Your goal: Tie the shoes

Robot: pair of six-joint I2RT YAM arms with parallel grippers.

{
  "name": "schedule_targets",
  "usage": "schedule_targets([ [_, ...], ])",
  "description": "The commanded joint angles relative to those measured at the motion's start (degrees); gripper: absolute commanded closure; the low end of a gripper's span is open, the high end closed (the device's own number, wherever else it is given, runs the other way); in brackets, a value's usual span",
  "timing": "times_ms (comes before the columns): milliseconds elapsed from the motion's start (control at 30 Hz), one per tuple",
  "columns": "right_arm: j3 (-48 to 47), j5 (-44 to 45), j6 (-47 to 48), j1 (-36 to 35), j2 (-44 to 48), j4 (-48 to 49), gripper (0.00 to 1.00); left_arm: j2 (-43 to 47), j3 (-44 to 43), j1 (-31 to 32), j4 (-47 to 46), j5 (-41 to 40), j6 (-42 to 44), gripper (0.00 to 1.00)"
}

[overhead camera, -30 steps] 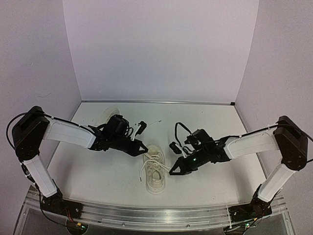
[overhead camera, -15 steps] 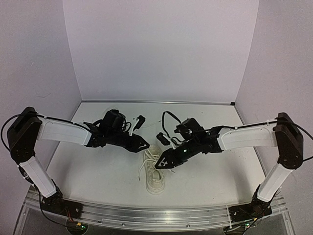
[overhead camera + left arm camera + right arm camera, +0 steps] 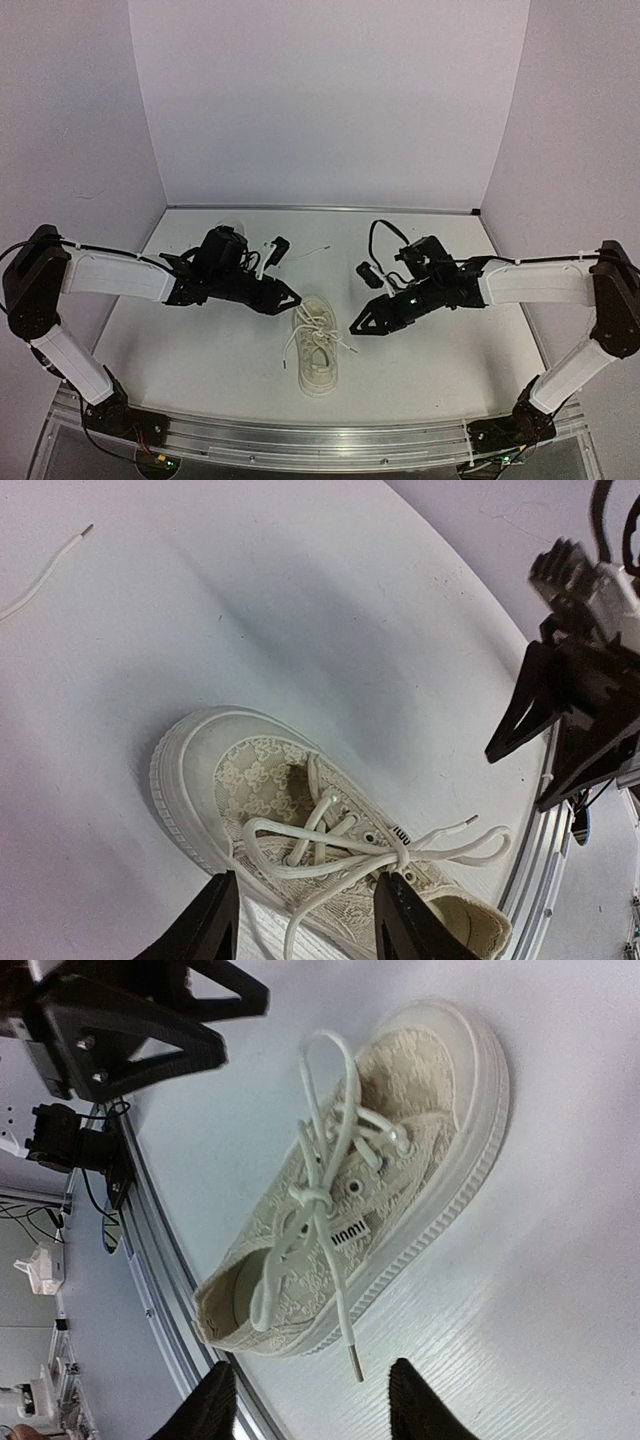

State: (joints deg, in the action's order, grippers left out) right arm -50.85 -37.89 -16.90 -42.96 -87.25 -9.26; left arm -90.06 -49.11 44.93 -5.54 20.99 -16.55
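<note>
Both claws stand apart, holding nothing. The cream-white lace-patterned canvas sneaker (image 3: 316,350) lies between them: left gripper (image 3: 292,300) just off its far-left end, right gripper (image 3: 357,329) just to its right, neither touching. Probably each should pinch one thin white lace (image 3: 330,858) loop near the crossing and pull outward evenly.

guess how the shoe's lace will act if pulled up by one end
Probably floppy: the lace lies in loose curved loops, so it should droop. Likely light, being thin. The shoe sits flat on a wide sole, so probably won't tip.
</note>
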Motion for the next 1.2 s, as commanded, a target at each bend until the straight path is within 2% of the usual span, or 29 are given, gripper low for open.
schedule_targets([
  [0, 0.2, -1.2, 3.0, -0.3, -4.6, 1.4, 0.60, 1.6, -0.4, -0.4, -1.0, -0.2, -0.6, 0.52],
  [500, -3.2, -4.6, 2.9, -3.1, -13.0, 3.9, 0.61, -1.2, -1.9, -0.4, -1.5, -0.4, -1.1, 0.50],
  [533, -3.2, -4.6, 2.8, -3.4, -13.5, 4.0, 0.63, -1.3, -1.9, -0.4, -1.6, -0.4, -1.1, 0.50],
  [700, -2.7, -4.5, 2.5, -3.9, -13.3, 4.1, 0.93, -2.1, -2.1, -0.4, -1.2, -0.6, -1.1, 0.51],
  [767, -2.1, -4.1, 2.3, -4.0, -12.5, 4.0, 0.99, -2.1, -1.5, -0.4, -1.2, -0.6, -0.7, 0.52],
  [1167, 2.5, -2.9, 1.3, -3.9, -8.4, 4.0, 1.00, -2.8, -1.1, -0.4, -1.5, -0.7, -0.5, 0.53],
])
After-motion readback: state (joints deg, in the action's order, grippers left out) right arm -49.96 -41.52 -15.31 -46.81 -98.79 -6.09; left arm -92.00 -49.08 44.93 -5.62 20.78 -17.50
